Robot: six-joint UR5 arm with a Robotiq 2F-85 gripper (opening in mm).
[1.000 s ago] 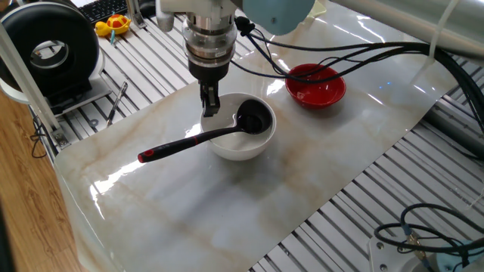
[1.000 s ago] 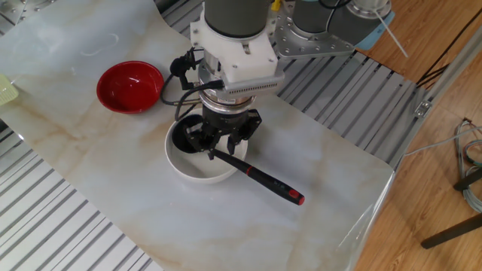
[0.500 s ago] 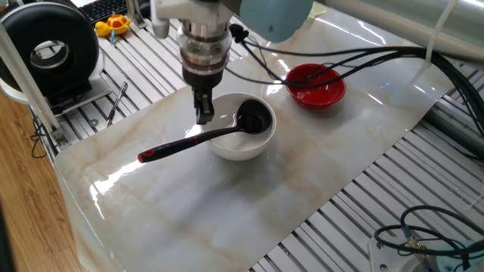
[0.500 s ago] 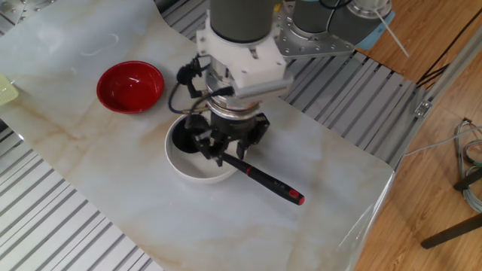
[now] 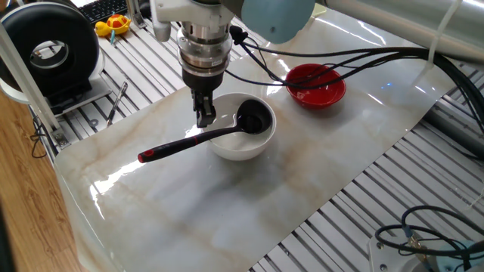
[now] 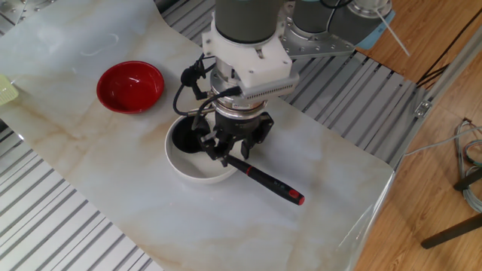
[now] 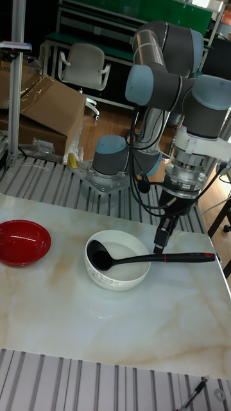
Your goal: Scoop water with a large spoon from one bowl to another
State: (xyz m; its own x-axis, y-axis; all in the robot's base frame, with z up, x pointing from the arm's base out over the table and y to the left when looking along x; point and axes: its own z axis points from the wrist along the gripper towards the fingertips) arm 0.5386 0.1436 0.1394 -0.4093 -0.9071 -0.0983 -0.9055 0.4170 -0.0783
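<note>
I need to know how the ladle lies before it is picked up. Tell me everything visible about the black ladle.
The black ladle looks like plastic, with a round deep scoop and a long thin handle that ends in red. Its scoop sits inside the white bowl, and the handle leans over the bowl's rim, sloping out over the marble tabletop. The gripper hangs just above the handle near the rim, and the views do not show that it holds it. Water in the scoop cannot be made out.
</note>
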